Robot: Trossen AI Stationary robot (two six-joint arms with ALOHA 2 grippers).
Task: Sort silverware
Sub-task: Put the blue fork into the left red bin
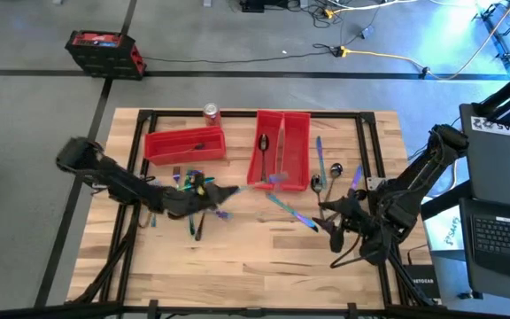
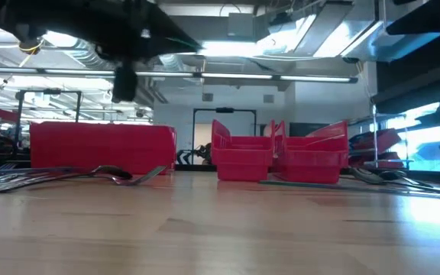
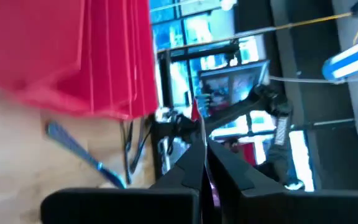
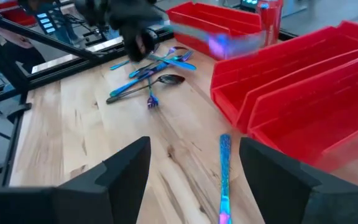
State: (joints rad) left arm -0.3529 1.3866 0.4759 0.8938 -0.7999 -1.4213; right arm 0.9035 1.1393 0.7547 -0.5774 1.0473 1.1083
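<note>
Just ahead of the right end effector [image 4: 188,180], whose fingers stand wide apart and empty, a knife [image 4: 224,180] lies flat on the tabletop [image 4: 79,118]; its long axis runs almost straight away from the fingers, in line with the gap between them, so a short reach forward and down looks like all the pick needs, with the wrist turned so the fingers close across the handle; the right arm is plainly the nearer one for this piece; beside it, toward the table's right edge, a few more pieces [image 1: 335,173] lie scattered; beyond the knife stand the twin bins [image 1: 282,146], the farther compartment holding a dark spoon [image 1: 264,146] and the other empty; farther across, the left end effector [image 1: 209,197] hovers with its fingers pressed together, and whether they pinch a piece I cannot tell; a loose heap of silverware [image 1: 189,184] lies just beside it; past that heap sits the single bin [image 1: 184,144], one small dark piece inside; a can [image 1: 211,112] stands behind it.
</note>
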